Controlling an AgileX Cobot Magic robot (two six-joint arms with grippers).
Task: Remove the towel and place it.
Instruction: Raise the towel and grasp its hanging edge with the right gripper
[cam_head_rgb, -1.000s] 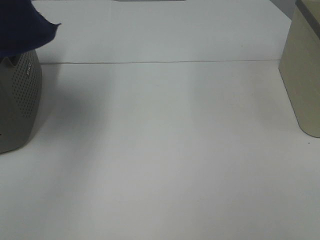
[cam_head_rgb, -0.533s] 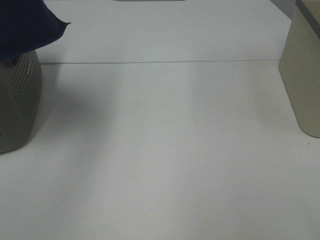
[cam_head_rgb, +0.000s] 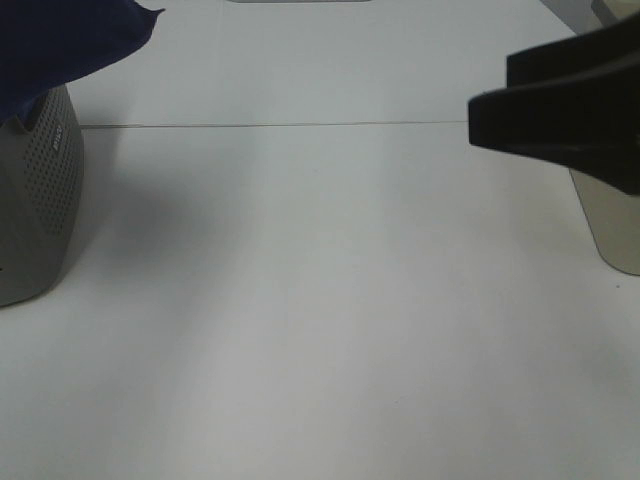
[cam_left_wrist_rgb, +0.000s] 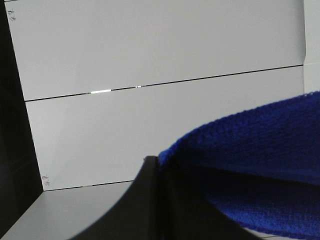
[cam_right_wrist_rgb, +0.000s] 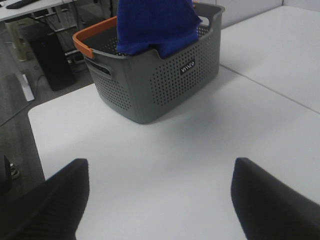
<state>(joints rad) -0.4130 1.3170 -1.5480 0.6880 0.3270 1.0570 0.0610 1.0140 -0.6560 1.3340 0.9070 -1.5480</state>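
Aloft, the left end effector (cam_left_wrist_rgb: 155, 165) clenches the towel (cam_right_wrist_rgb: 155, 25) above the basket (cam_right_wrist_rgb: 150, 85); the right end effector (cam_right_wrist_rgb: 160, 172) hovers spread.

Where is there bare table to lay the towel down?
The wide table between the grey basket on the left and the pale bin on the right is bare. Crowded only at the edges: the towel hangs over the basket, and the right gripper hovers near the bin.

Office-like room (perhaps a lab): white table (cam_head_rgb: 320, 300), background desk (cam_right_wrist_rgb: 35, 9), dark box (cam_right_wrist_rgb: 50, 62) beneath.
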